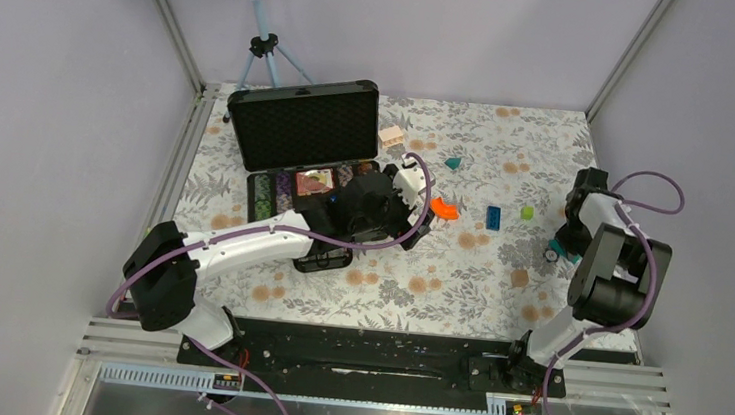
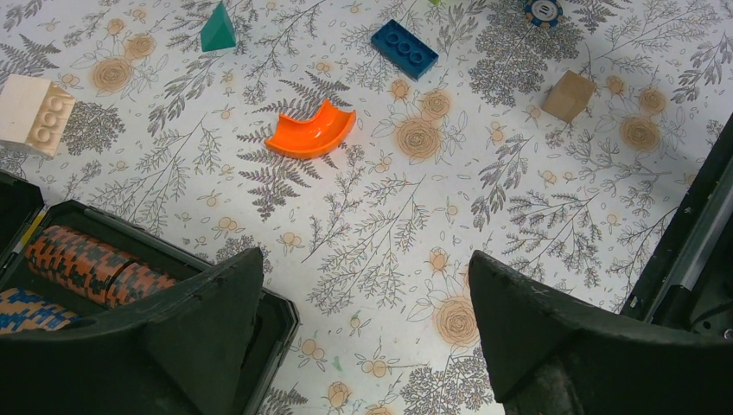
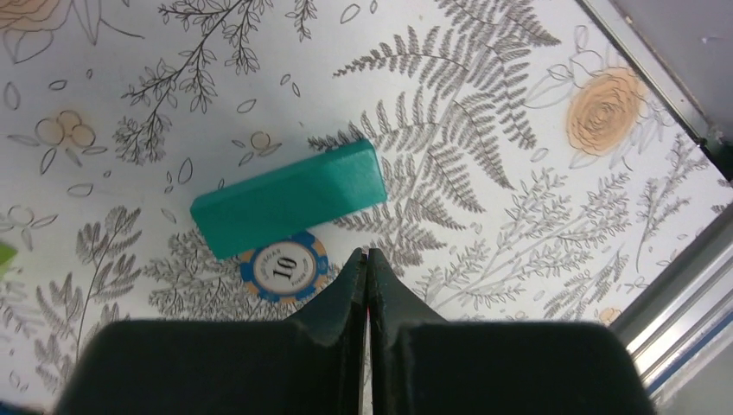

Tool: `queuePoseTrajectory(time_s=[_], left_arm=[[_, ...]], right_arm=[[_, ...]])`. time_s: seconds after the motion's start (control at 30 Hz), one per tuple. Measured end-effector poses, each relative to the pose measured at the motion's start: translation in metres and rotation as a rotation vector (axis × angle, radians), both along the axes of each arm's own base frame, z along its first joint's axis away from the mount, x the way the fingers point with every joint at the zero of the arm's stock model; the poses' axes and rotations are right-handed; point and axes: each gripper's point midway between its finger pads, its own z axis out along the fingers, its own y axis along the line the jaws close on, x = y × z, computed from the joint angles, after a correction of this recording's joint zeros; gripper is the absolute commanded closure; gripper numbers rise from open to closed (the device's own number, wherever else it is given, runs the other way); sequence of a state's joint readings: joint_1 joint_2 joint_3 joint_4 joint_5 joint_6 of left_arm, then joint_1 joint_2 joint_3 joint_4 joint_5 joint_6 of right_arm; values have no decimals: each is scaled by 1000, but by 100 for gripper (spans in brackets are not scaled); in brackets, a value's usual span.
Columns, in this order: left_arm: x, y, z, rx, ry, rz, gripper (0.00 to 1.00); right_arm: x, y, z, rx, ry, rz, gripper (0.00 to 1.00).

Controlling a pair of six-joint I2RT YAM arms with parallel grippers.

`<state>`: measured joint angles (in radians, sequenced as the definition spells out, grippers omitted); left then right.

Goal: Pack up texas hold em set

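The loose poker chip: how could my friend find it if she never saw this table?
Look at the right side of the flowery table, by the right gripper. A long teal block lies there, with the poker chip flat right beside it. It is the only round thing there, blue-edged with a 10 in the middle.
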<state>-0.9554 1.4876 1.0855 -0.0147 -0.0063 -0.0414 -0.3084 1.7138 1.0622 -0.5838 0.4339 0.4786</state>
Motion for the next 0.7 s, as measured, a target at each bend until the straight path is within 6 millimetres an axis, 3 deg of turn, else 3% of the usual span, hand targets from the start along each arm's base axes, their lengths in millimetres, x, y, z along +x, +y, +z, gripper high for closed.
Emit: queuePoseTrajectory(time_s=[0.1, 0.2, 0.27, 0.47, 0.7], left_arm=[[0, 0, 0, 0, 0, 0, 12], [0, 0, 0, 0, 0, 0, 12], [0, 0, 0, 0, 0, 0, 12], [0, 0, 0, 0, 0, 0, 12], [0, 0, 0, 0, 0, -1, 12]], right_arm=[[-3, 1, 13, -11, -41, -2, 85], [0, -1, 23, -21, -80, -14, 48], [0, -2, 24, -14, -88, -24, 38], [2, -19, 23, 11, -93, -88, 36], [8, -28, 1, 63, -51, -122, 42]])
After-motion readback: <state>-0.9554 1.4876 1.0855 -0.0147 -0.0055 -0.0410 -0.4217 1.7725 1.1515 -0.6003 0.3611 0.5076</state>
